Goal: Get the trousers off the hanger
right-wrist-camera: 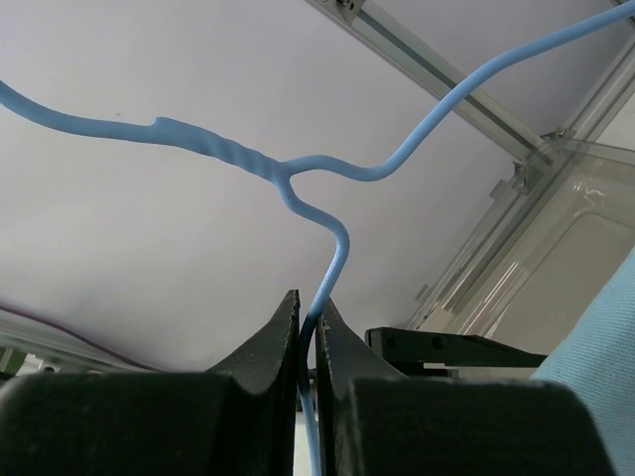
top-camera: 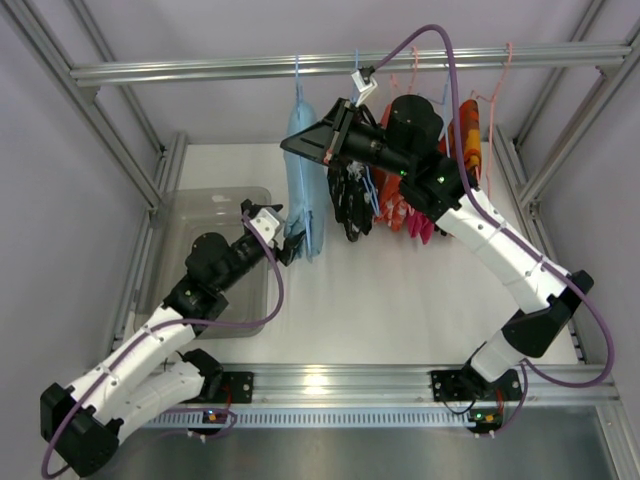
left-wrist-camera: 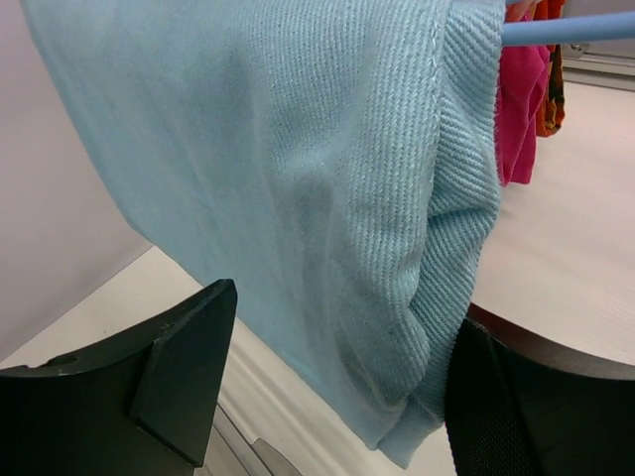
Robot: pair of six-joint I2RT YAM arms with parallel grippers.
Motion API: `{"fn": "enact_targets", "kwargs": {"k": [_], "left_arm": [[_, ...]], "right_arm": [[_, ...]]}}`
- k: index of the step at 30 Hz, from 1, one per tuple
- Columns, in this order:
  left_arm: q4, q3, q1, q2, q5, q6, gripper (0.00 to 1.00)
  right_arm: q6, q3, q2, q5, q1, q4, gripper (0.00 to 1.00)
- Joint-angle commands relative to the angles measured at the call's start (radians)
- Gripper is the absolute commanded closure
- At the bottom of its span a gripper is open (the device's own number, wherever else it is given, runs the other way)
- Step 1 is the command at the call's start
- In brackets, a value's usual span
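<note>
Left wrist view: trousers (left-wrist-camera: pixel 327 198) hang between the spread jaws of the left gripper (left-wrist-camera: pixel 337 387), not yet gripped. Right gripper (right-wrist-camera: pixel 308 317) is clamped on the hanger (right-wrist-camera: pixel 298 188) wire. Step in hand: grasping the hem. Next, probably: close, then pull the fabric clear.

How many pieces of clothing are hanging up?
5 that I can tell apart: light blue trousers at the left, a dark patterned piece beside them, a red patterned piece, a pink piece, an orange piece at the right. The right arm may hide more.
</note>
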Motion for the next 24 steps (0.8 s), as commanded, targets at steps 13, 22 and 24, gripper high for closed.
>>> {"fn": "enact_targets", "kwargs": {"k": [13,22,24], "left_arm": [[0.06,-0.045,0.015,0.015,0.024,0.106,0.12],[0.165,-0.083,0.015,0.075,-0.088,0.139,0.14],[0.194,-0.074,0.015,0.087,-0.099,0.122,0.18]], "right_arm": [[-0.014,0.048,-0.067,-0.036,-0.03,0.228,1.0],[0.003,0.057,-0.07,-0.037,-0.033,0.223,1.0],[0.007,0.053,-0.073,-0.037,-0.033,0.223,1.0]]}}
